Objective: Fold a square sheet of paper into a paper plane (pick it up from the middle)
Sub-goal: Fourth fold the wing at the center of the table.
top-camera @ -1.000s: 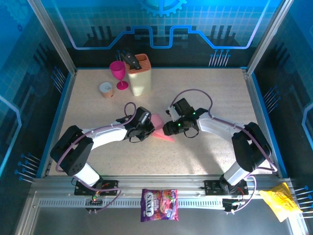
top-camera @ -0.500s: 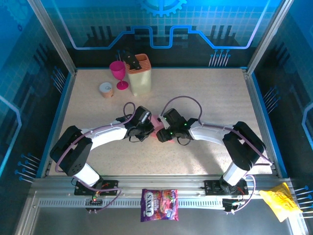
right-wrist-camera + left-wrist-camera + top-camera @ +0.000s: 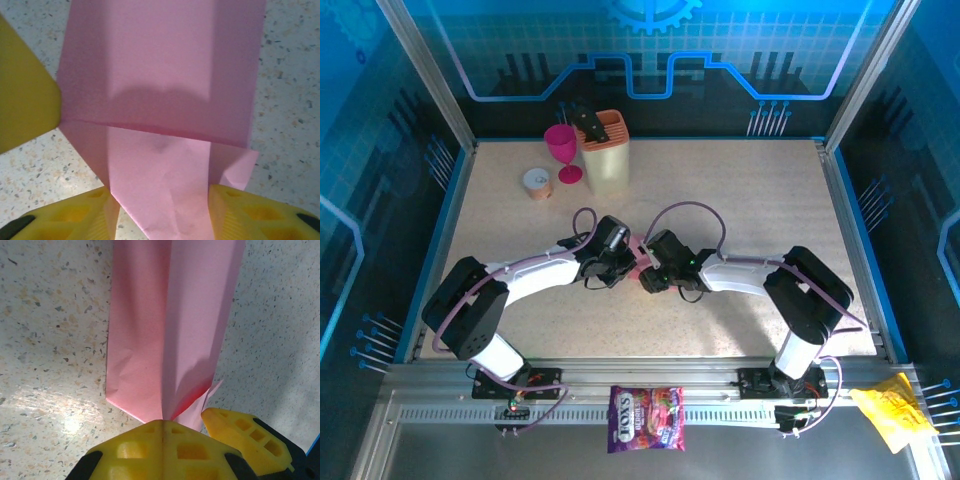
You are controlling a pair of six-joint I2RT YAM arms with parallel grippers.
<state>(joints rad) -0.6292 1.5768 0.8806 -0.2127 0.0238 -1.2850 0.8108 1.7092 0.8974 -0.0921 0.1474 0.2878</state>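
Reach low and inward from 7 and 5 o'clock to meet mid-table [image 3: 750,190], left gripper [image 3: 162,422] clamped on the centre ridge of the paper plane [image 3: 170,315] resting there, right gripper [image 3: 160,200] parted, fingers [image 3: 250,215] astride its 3 o'clock end.

I see the speckled beige worktop [image 3: 770,200] carrying a beige knife block [image 3: 605,160], a pink goblet [image 3: 561,148] just beside it and a small roll of tape [image 3: 538,182], all grouped near the far-left corner. Folded pink paper [image 3: 642,262] lies around the middle of the worktop.
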